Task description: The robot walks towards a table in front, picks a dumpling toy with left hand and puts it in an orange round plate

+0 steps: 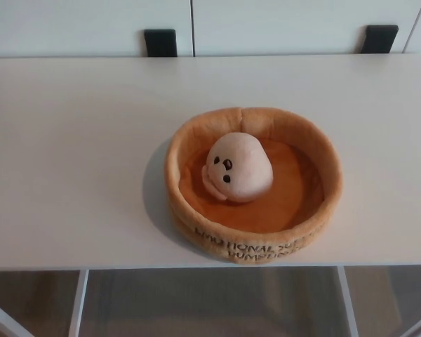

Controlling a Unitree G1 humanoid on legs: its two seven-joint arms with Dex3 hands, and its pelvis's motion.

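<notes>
Looking down on a white table, smooth matte top, w/ white legs showing under the front edge. Behind it there's a white cabinet front w/ two black rectangular handles. Nothing else sits on the tabletop around the plate. The orange round plate is soft plush fabric, thick padded rim w/ black lettering on the near side, sitting near the front edge, a bit right of center. The dumpling toy, pale pink plush blob w/ little dark eyes, rests inside on the plate's darker floor. Neither robot hand shows, so can't tell their state.
</notes>
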